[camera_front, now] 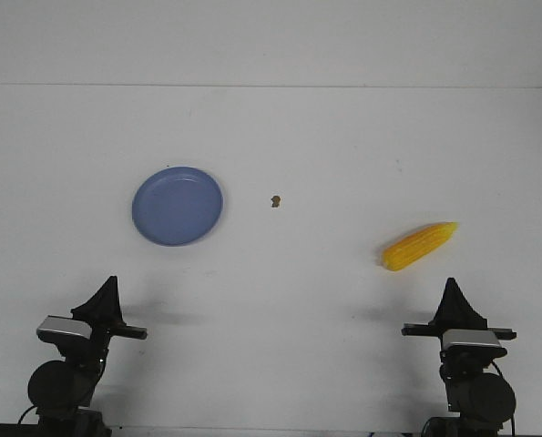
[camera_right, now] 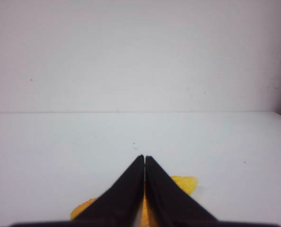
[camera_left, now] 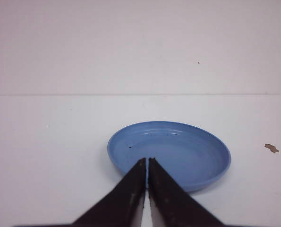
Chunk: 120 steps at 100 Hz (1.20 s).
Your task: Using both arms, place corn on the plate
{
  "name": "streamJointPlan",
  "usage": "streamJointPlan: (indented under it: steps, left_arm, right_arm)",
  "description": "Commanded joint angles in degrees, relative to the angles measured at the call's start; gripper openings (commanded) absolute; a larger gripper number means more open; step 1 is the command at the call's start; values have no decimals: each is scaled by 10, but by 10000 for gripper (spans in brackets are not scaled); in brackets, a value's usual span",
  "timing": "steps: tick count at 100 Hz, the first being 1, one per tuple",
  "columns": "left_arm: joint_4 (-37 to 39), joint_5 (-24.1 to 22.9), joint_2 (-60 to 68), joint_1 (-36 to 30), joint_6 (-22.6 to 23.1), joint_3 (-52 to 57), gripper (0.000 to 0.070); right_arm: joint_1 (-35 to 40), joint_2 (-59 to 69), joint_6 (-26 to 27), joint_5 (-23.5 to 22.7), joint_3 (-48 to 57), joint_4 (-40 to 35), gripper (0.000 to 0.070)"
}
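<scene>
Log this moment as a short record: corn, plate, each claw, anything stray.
corn: lying on the table's right side, ahead of the right claw, not held
plate: left side, holding nothing
left claw: shut, pointing at plate, holding nothing
right claw: shut, above the near side of the corn, holding nothing
brown speck: between plate and corn

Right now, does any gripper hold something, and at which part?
Nothing is held. The left gripper and right gripper are both shut on nothing. The corn lies on the table, and the plate is bare.
</scene>
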Motion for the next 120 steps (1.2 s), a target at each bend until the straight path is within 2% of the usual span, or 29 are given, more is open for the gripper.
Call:
streamJointPlan:
  steps: [1,80,98,106,120]
  left_arm:
    - [5,-1,-1,0,-2,-11,16]
    - [3,-1,-1,0,-11,12,16]
    - [-63,-2,14,0,-41,85,16]
    - [-103,-2,40,0,-54,130,16]
    - [-162,-2,117,0,-73,218,16]
  right_arm:
    - [0,0,0,0,-1,6,10]
    - [0,0,-1,0,-1,16,10]
    - [0,0,0,1,25,14,10]
    - [0,0,2,9,60,-19,10]
    - [0,30,10,48,142,-94,10]
